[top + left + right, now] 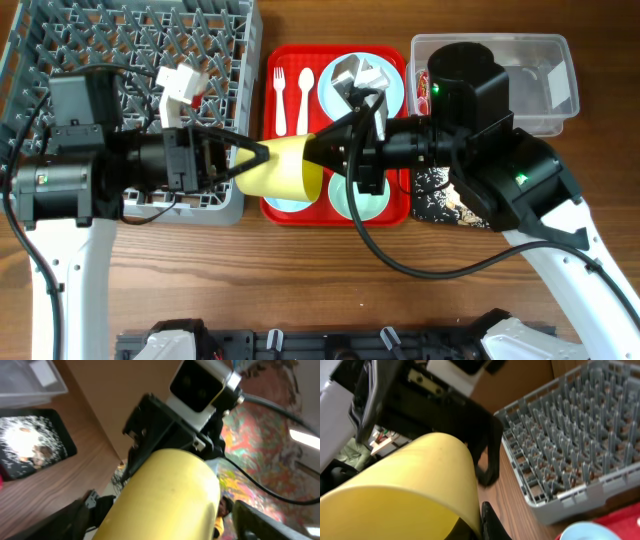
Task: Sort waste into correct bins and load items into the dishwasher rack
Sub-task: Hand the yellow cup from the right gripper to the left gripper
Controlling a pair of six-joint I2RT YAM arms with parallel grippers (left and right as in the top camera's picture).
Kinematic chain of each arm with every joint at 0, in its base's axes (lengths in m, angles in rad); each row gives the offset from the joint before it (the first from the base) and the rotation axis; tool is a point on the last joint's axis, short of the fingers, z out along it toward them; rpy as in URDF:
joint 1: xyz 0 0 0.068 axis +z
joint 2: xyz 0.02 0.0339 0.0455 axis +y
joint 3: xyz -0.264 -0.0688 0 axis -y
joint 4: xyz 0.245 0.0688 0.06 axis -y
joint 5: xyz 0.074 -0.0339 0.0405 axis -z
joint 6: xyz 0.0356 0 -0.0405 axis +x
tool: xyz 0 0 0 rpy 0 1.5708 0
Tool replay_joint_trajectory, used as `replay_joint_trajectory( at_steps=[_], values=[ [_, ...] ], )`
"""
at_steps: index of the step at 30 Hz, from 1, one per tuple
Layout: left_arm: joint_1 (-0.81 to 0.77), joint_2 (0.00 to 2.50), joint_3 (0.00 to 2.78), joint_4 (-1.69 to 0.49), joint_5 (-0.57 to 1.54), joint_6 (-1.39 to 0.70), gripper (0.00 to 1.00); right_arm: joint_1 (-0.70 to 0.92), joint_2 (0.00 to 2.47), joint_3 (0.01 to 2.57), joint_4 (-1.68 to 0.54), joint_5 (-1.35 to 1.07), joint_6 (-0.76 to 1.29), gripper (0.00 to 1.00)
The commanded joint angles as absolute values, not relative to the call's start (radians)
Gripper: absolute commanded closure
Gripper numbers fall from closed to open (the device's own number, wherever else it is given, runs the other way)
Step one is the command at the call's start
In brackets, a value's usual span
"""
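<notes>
The yellow cup [285, 168] hangs on its side between my two arms, mostly above the left part of the red tray. My right gripper [318, 150] is shut on its rim, one finger [492, 522] outside the wall [405, 490]. My left gripper [250, 160] is open around the cup's base [170, 495], with gaps at both fingers [265, 520]. On the red tray lies a pale blue plate [340, 95]. One pale blue bowl [362, 198] shows below it, and another [290, 204] is partly under the cup.
A white fork [281, 88] and spoon [303, 85] lie on the red tray [272, 60]. The clear tub [540, 60] stands at the far right. The black tray [30, 445] holds rice-like crumbs and is mostly under my right arm in the overhead view.
</notes>
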State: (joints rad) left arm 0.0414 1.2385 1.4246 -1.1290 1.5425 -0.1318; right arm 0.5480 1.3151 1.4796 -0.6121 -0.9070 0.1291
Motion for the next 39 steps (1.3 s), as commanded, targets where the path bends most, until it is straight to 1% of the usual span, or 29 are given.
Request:
replay_joint_trajectory(
  at_steps=[1, 2, 3, 12, 15, 17, 21, 24, 29, 35, 39],
  values=[
    [-0.005, 1.227, 1.440, -1.129, 1.578, -0.118, 0.15, 0.545, 1.309, 1.480, -0.579, -0.944, 0.115, 0.96],
    [-0.008, 1.226, 1.440, -1.129, 1.578, -0.119, 0.17, 0.545, 1.309, 1.480, -0.577, -0.944, 0.115, 0.96],
    [-0.011, 1.227, 1.440, -1.130, 1.577, -0.119, 0.17, 0.545, 1.309, 1.480, -0.577, -0.944, 0.115, 0.96],
    [-0.020, 1.155, 1.440, -1.119, 1.578, -0.139, 0.09, 0.543, 1.313, 1.480, -0.558, -0.968, 0.101, 0.96],
    [-0.020, 1.103, 1.440, -1.079, 1.577, -0.148, 0.07, 0.538, 1.313, 1.480, -0.505, -1.103, 0.080, 0.96],
    [-0.020, 1.068, 1.440, -1.023, 1.577, -0.192, 0.06, 0.538, 1.313, 1.480, -0.474, -1.163, 0.082, 0.96],
    [-0.020, 1.017, 1.440, -0.918, 1.577, -0.282, 0.05, 0.538, 1.313, 1.480, -0.459, -1.180, 0.082, 0.96],
    [-0.020, 0.995, 1.440, -0.896, 1.577, -0.296, 0.05, 0.538, 1.313, 1.480, -0.455, -1.199, 0.081, 0.96],
    [-0.020, 0.995, 1.440, -0.897, 1.573, -0.295, 0.09, 0.538, 1.313, 1.480, -0.431, -1.214, 0.109, 0.96],
    [-0.020, 1.020, 1.440, -0.897, 1.573, -0.292, 0.12, 0.538, 1.313, 1.480, -0.430, -1.214, 0.109, 0.96],
    [-0.020, 1.034, 1.440, -0.897, 1.574, -0.293, 0.20, 0.538, 1.313, 1.480, -0.429, -1.213, 0.109, 0.96]
  ],
)
